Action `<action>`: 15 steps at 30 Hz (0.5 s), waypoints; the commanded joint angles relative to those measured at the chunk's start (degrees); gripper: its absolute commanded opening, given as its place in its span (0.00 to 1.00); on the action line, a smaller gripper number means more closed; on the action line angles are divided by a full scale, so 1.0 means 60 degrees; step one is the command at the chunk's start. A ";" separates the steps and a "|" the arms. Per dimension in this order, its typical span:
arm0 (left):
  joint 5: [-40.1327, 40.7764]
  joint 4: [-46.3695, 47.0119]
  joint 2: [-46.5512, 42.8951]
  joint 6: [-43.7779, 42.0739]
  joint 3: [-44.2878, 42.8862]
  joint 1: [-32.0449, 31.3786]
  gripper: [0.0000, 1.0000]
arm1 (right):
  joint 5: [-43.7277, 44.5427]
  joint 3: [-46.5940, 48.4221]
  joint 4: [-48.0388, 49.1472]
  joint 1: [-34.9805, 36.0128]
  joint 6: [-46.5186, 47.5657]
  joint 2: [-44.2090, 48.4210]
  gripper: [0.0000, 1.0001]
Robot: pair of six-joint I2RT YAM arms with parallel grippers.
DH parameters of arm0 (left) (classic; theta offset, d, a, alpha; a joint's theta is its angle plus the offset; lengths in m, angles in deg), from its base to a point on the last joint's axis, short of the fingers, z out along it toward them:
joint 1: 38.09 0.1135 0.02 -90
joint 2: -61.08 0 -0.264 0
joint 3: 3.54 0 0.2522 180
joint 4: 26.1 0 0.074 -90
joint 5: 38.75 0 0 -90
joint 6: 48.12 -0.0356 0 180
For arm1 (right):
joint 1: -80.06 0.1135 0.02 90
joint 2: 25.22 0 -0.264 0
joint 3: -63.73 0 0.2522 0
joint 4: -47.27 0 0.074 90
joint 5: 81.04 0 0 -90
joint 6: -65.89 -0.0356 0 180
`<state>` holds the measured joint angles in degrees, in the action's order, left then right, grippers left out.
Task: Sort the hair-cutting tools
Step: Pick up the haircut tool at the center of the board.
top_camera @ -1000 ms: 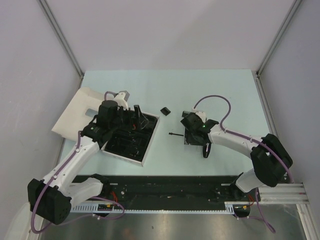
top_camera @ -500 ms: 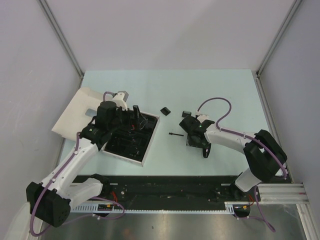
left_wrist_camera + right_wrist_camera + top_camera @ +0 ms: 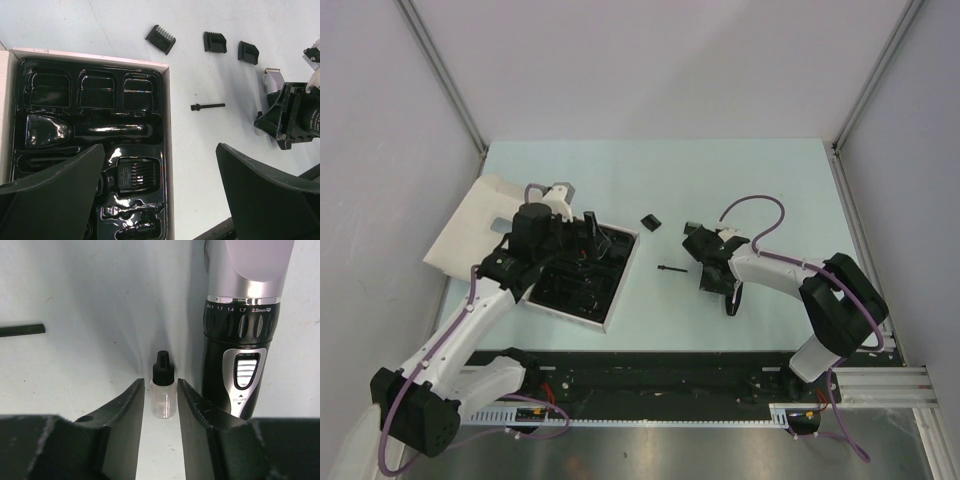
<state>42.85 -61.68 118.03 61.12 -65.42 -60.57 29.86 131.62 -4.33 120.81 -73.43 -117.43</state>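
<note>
The left gripper [image 3: 160, 165] is held wide open above the box [image 3: 168, 125], which is set near the table's [image 3: 740, 180] left edge. 1 comb guard [image 3: 135, 175] is seated in its tray [image 3: 90, 130]. 3 comb guards [image 3: 161, 39] and the brush [image 3: 207, 106] are spread across the table's middle. Towards the right edge, the right gripper [image 3: 160, 382] is narrowed around a small bottle [image 3: 163, 399] just beside the clipper [image 3: 242, 340]. The bottle is not gripped yet.

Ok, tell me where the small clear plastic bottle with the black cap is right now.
Right wrist view: the small clear plastic bottle with the black cap sits between the fingers of the right gripper, just beside the black-and-silver electric clipper.
</note>
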 commanded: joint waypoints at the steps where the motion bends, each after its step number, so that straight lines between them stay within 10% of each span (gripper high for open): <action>1: 0.0375 -0.0083 -0.0409 -0.0321 -0.0374 -0.0033 1.00 | -0.0100 0.0105 0.0228 -0.0068 -0.0013 -0.0072 0.37; 15: 0.0887 -0.0493 -0.0936 -0.0541 -0.0315 0.0040 1.00 | -0.0862 -0.0013 0.1194 0.0150 0.0953 -0.0015 0.23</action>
<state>46.54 -64.28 114.22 59.37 -65.42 -60.57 25.58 131.60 -1.34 120.03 -70.92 -118.96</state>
